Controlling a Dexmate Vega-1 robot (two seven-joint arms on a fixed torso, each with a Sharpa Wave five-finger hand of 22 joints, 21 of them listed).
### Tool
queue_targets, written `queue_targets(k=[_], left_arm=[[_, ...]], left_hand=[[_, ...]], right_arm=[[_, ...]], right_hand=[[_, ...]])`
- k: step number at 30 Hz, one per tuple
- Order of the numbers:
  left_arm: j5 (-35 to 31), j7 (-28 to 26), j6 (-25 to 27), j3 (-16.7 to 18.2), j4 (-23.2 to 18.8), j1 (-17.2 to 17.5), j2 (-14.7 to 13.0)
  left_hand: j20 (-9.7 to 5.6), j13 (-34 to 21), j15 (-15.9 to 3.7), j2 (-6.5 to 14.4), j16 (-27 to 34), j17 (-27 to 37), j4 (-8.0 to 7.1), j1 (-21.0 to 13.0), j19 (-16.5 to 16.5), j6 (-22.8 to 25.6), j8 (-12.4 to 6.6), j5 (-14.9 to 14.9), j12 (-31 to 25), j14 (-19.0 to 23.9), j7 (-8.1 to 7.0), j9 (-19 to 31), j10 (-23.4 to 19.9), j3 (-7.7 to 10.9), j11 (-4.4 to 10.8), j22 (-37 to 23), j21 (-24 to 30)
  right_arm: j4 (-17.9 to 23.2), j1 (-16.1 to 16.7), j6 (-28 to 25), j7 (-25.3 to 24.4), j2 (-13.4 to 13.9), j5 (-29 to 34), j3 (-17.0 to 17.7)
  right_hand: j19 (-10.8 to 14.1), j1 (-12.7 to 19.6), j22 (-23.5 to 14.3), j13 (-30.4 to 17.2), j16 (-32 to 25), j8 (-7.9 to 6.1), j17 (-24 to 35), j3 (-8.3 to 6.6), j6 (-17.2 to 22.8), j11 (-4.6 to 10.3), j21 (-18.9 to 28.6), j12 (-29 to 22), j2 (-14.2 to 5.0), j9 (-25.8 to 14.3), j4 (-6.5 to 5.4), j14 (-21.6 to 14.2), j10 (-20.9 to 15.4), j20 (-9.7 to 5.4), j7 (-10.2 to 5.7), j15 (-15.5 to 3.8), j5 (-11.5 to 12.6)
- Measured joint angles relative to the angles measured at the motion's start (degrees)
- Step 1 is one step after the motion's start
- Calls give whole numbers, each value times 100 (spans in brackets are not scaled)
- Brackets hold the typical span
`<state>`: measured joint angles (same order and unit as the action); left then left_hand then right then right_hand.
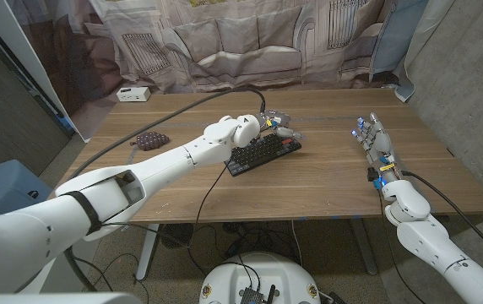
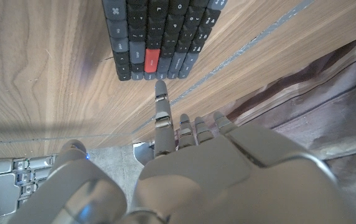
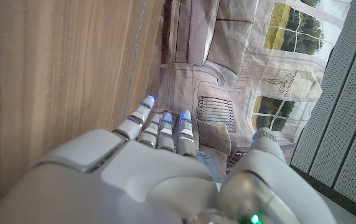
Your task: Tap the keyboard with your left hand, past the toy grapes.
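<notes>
so the left hand [image 1: 267, 125] is already out over the far end of the keyboard [image 1: 258, 155], having cleared the toy grapes [image 1: 150, 140]. in the head view the grapes sit at roughly 9 o'clock from the keyboard, well apart from it, near the left arm's forearm. my guess is the reach past the grapes is basically done and what's left is the tap itself, or it's right in the middle of it.

the left wrist view shows the left hand's fingers [image 2: 161, 118] with one stretched out straight, its tip just beside the edge row of keys next to a red key [image 2: 152, 59], the others curled partway back. it's holding nothing. can't tell for sure if the fingertip is touching a key or just hovering at the edge.

the right hand [image 1: 375, 145] is off at about 3 o'clock from the keyboard, well apart, fingers straight and close together with lit blue tips, gripping nothing. it looks to be held on its edge above the table [image 1: 326, 190], but i can't swear to that.

counts: one keyboard (black, angled, sitting around the middle of the table), one bunch of toy grapes, one small white box [image 1: 132, 94] at the far left corner around 11 o'clock, two robot hands.
</notes>
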<state>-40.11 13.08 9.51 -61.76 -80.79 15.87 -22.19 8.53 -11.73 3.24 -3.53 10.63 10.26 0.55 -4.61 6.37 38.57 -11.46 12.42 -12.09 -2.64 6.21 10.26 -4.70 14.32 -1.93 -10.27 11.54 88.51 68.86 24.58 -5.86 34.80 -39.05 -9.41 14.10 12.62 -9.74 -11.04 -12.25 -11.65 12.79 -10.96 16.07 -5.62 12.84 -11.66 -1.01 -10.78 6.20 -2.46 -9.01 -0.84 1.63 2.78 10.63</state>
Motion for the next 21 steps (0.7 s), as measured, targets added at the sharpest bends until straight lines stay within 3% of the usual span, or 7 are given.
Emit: queue_targets(k=[10, 21], left_arm=[[-22, -7, -11, -105, 147, -56, 66], [-78, -7, -1, -208, 300, -112, 133]], left_hand=[[0, 0, 0, 0, 0, 0, -18, 0, 0, -167, 67, 0, 0, 0, -121, 0, 0, -18, 0, 0, 0], [20, 0, 0, 0, 0, 0, -17, 0, 20, -240, 88, 0, 0, 0, -132, 0, 31, -17, 30, 0, 0]], right_arm=[[-8, 0, -11, 0, 0, -5, 1], [-18, 1, -23, -5, 0, -7, 2]], right_hand=[[4, 0, 0, 0, 0, 0, 0, 0, 0, 0, 0, 0, 0, 0, 0, 0, 0, 4, 0, 0, 0], [4, -2, 1, 0, 0, -1, -29, 0, 31, 7, -43, 0, -2, 0, 0, 1, -8, 4, 32, -1, 0]])
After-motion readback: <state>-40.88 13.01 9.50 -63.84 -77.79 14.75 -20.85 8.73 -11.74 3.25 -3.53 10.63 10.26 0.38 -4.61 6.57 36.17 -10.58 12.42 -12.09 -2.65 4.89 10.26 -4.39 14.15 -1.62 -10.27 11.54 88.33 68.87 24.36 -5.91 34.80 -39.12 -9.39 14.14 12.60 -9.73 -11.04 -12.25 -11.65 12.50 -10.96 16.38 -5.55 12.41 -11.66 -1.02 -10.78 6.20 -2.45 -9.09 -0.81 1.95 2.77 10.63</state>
